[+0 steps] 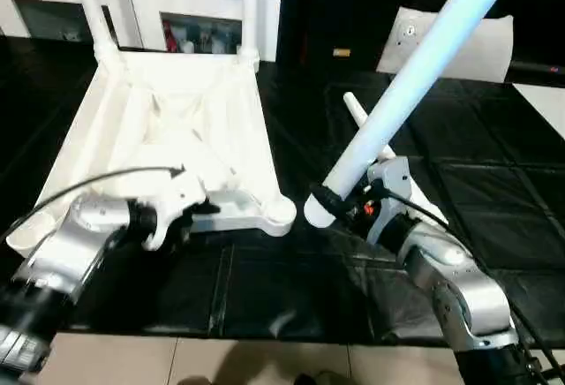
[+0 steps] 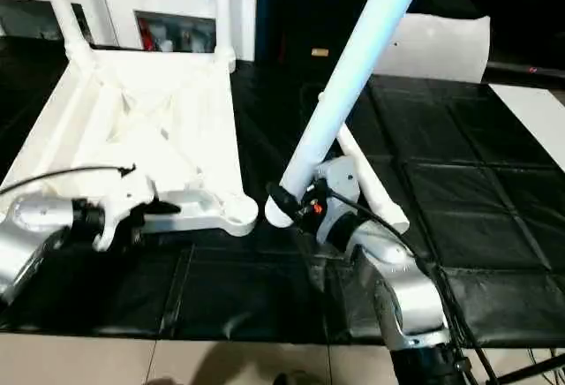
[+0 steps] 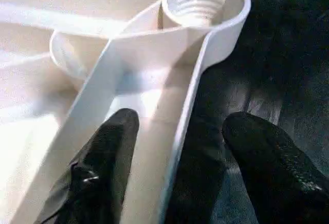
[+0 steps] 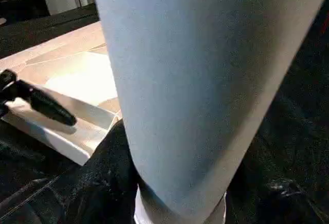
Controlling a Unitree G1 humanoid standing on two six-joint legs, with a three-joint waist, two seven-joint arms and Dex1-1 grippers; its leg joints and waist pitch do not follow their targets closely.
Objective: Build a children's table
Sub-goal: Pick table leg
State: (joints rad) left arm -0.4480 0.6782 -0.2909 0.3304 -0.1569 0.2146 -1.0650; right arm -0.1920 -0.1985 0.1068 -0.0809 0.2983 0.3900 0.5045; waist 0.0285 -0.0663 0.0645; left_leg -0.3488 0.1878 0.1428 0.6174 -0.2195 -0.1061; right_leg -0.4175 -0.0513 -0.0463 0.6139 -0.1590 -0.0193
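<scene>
Leg (image 1: pixel 415 76) in right tool (image 1: pixel 328 201), beside tabletop (image 1: pixel 168 129)

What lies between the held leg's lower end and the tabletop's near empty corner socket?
Only a bare stretch of black mat, seen in the left eye view, separates the leg in the right claw from the socket.

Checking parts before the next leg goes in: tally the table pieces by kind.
Tabletop: 1
Legs standing in far corner sockets: 2
Leg held by right gripper: 1
Leg lying on the mat: 1
Total: 5
</scene>
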